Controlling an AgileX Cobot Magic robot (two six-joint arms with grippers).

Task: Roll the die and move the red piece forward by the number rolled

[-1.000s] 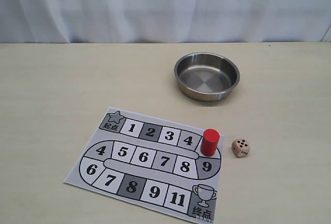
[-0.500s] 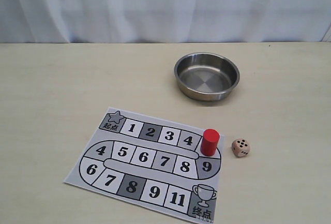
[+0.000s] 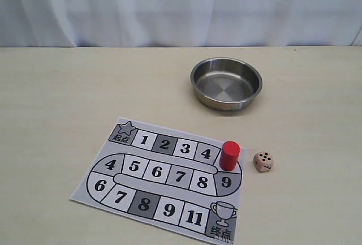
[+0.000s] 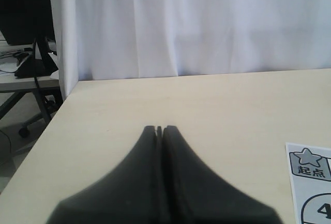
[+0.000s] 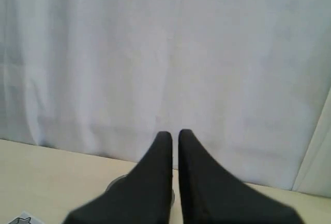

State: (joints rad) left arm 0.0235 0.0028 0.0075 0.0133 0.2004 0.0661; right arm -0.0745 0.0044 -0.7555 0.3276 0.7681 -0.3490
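The red piece (image 3: 229,155) stands upright on the paper game board (image 3: 161,178), on the bend between squares 4 and 9. The die (image 3: 262,162) lies on the table just right of the board, pale wood with dark pips. Neither gripper appears in the exterior view. In the left wrist view my left gripper (image 4: 160,129) is shut with nothing in it, above bare table near the board's start corner (image 4: 310,163). In the right wrist view my right gripper (image 5: 175,134) is shut and empty, pointing toward the white curtain.
A round steel bowl (image 3: 226,82) sits empty behind the board; its rim (image 5: 115,182) peeks past the right fingers. A white curtain (image 3: 181,7) closes the table's far side. The table's left edge (image 4: 44,136) borders a gap with a desk and cables.
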